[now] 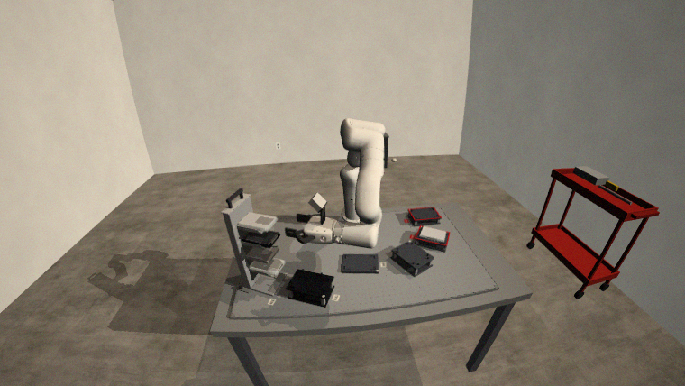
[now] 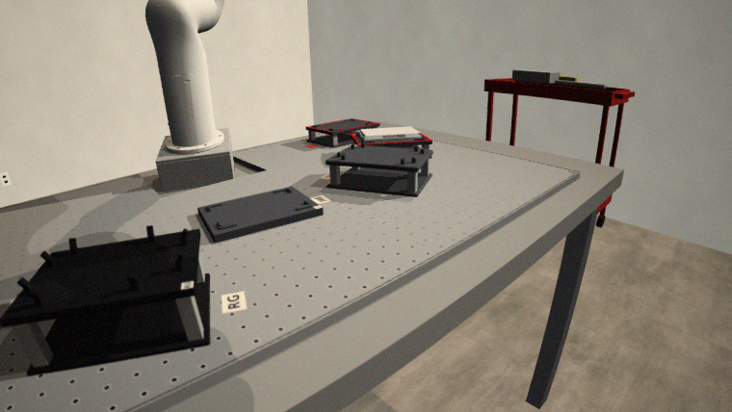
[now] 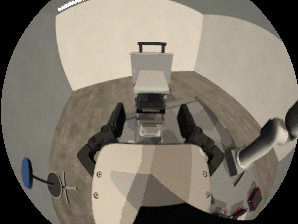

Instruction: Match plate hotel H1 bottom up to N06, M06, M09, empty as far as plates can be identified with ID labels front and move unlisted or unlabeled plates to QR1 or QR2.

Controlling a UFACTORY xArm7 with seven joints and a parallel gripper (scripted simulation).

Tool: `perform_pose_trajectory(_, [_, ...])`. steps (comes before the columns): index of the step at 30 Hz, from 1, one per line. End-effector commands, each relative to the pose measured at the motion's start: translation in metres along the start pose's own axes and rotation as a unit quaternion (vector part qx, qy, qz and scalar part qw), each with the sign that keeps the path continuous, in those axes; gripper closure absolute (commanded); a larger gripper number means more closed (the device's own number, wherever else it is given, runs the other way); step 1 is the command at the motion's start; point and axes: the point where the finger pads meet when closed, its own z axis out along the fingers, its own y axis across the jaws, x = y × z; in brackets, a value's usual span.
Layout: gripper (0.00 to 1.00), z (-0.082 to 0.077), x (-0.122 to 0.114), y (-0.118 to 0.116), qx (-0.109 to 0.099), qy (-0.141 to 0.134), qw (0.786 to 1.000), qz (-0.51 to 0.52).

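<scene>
The plate hotel H1 (image 1: 251, 244) stands at the table's left end, open side toward the arm. It holds a pale plate (image 1: 257, 222) on the top level, a dark plate (image 1: 259, 237) under it, another dark plate (image 1: 259, 253) lower, and a pale plate (image 1: 267, 267) near the bottom. No labels on its plates are readable. My gripper (image 1: 291, 233) is open and empty, level, a short way in front of the upper dark plate. In the wrist view the hotel (image 3: 152, 96) sits straight ahead between my spread fingers. The landing nest L1 (image 1: 359, 262) is bare.
The black regrip nest RG (image 1: 310, 286) stands in front of the hotel's base, clear of my forearm. The raised nest N6 (image 1: 412, 258) is bare. One red quarantine nest (image 1: 424, 215) is bare, the other (image 1: 432, 235) holds a white plate. A red cart (image 1: 591, 225) stands off the table.
</scene>
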Motion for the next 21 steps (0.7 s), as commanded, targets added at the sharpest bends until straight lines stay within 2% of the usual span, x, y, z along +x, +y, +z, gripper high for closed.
perform_pose_trajectory(1, [0.0, -0.0002, 0.002, -0.0003, 0.0, 0.0, 1.0, 0.001])
perform_pose_trajectory(21, [0.0, 0.0031, 0.002, -0.0003, 0.0, 0.0, 1.0, 0.001])
